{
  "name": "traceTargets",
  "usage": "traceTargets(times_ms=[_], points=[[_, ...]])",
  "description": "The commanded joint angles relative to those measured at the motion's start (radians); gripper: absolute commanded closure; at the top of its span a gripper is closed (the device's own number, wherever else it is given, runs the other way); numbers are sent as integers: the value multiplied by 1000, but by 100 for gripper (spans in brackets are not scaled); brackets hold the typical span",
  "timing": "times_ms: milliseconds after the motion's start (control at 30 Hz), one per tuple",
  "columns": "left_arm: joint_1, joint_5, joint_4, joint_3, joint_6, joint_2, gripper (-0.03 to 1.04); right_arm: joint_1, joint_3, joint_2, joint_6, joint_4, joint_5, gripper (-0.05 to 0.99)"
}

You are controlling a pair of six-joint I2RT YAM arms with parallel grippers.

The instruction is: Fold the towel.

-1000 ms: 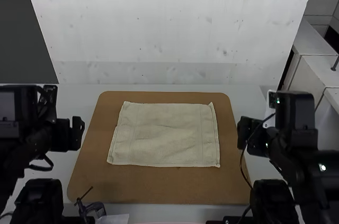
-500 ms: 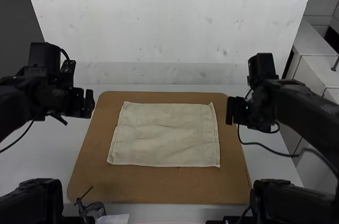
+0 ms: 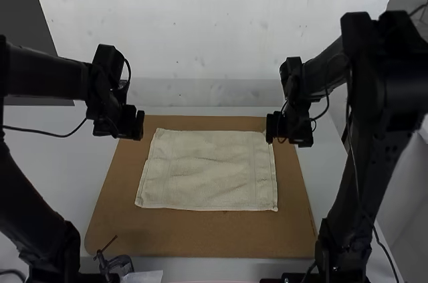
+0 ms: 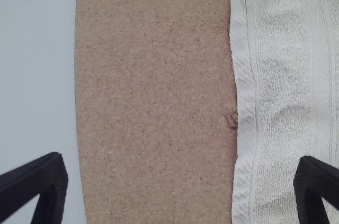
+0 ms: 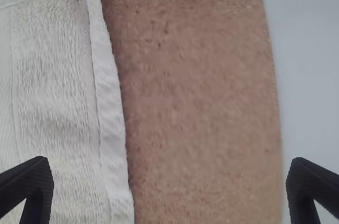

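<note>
Towel, laid flat. Left gripper at its ten o'clock, right gripper at two; fingers spread on both. First grasp seemingly being prepared; far corners to be pinched next.

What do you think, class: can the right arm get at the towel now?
Probably yes: the right gripper hangs open above the board, near the towel, and nothing seems to lie between them.

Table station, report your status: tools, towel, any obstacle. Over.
Left tool and right tool open, empty. Towel flat on brown board. No obstacle seen on towel.
</note>
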Motion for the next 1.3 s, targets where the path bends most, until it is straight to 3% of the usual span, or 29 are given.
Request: traceTargets(times_ms=[0,200,533,667,800,933,1267], points=[[-4,-21,10,64,-16,36,5,21,109,107,16,-1,18,-2],[4,-16,32,75,-9,41,5,15,250,265,16,-7,13,-2],[27,18,38,75,7,42,5,14,373,383,18,-27,-45,-1],[28,22,42,74,6,59,5,27,400,421,25,-45,-39,20],[28,29,56,74,7,99,5,49,417,454,30,-91,8,63],[25,56,65,107,6,176,7,57,414,463,30,-90,37,89],[-23,76,88,287,-9,414,7,58,402,463,31,-96,51,92]])
